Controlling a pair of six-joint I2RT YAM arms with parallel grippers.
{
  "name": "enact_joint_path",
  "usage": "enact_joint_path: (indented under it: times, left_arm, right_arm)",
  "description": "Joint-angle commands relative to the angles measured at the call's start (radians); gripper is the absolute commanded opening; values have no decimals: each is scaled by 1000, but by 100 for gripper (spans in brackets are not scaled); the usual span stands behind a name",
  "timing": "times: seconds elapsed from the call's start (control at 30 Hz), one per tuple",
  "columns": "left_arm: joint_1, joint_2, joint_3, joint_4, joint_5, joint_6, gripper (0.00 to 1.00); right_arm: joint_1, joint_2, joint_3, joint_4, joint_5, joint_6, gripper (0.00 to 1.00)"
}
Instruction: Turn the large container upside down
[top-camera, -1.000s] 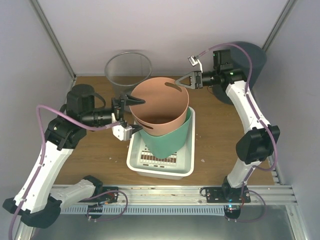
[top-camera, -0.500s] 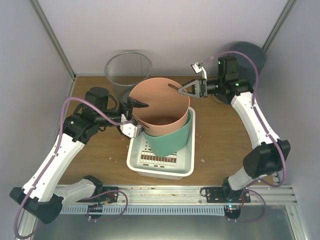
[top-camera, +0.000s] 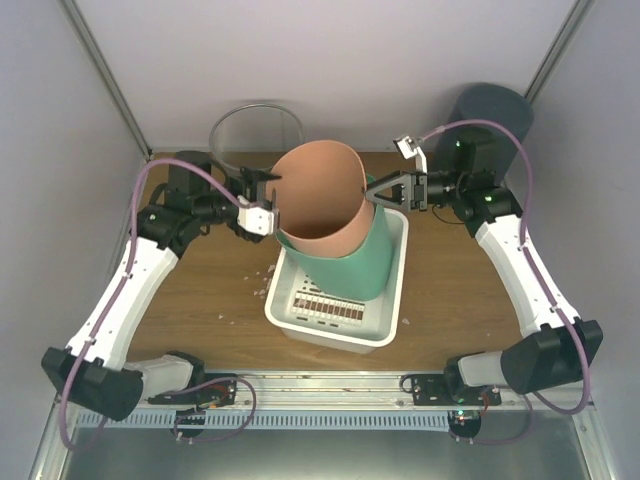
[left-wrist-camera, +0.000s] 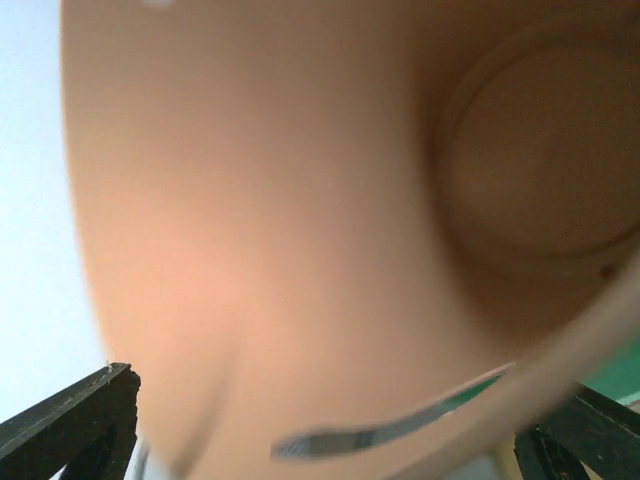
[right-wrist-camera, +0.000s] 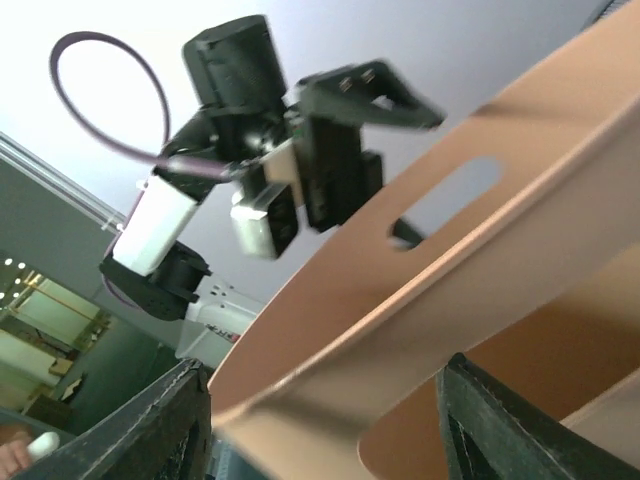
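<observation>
The large container (top-camera: 320, 200) is an orange bucket with handle slots. It stands raised and tilted, its lower part still inside a green container (top-camera: 352, 268) in a white tray (top-camera: 388, 330). My left gripper (top-camera: 262, 200) is open wide at the bucket's left rim, and orange wall (left-wrist-camera: 300, 200) fills the space between its fingers (left-wrist-camera: 80, 420). My right gripper (top-camera: 376, 190) is open and straddles the right rim (right-wrist-camera: 400, 290), one finger (right-wrist-camera: 170, 420) on each side. Across the bucket's mouth, the right wrist view shows the left gripper (right-wrist-camera: 300, 170).
A wire mesh bin (top-camera: 255, 128) stands at the back left, just behind the left gripper. A dark grey round object (top-camera: 490, 108) sits at the back right behind the right arm. Small crumbs lie on the wooden table (top-camera: 200, 300) left of the tray.
The orange bucket has risen and tilted out of the green container. Both grippers stayed open at its rim, and the tray with the green container slid right and turned slightly.
</observation>
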Motion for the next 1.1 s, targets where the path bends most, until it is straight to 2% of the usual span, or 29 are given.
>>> enact_joint_path:
  times: [0.0, 0.1, 0.2, 0.6, 0.8, 1.07]
  left_arm:
    - [52, 55, 102, 389, 29, -77, 99]
    - [96, 90, 147, 451, 53, -144, 99]
    - [129, 109, 198, 489, 67, -218, 99]
    - [146, 44, 251, 514, 187, -356, 99]
    - [128, 21, 258, 480, 231, -353, 99]
    - [115, 59, 284, 492, 190, -358, 99]
  right_arm:
    - [51, -21, -7, 137, -106, 151, 61]
    - [53, -9, -10, 253, -81, 253, 62]
    - [52, 13, -6, 277, -57, 302, 62]
    - [51, 0, -32, 125, 131, 385, 60]
    - [51, -92, -154, 290, 269, 643, 63]
    - [57, -210, -240, 468, 451, 922, 60]
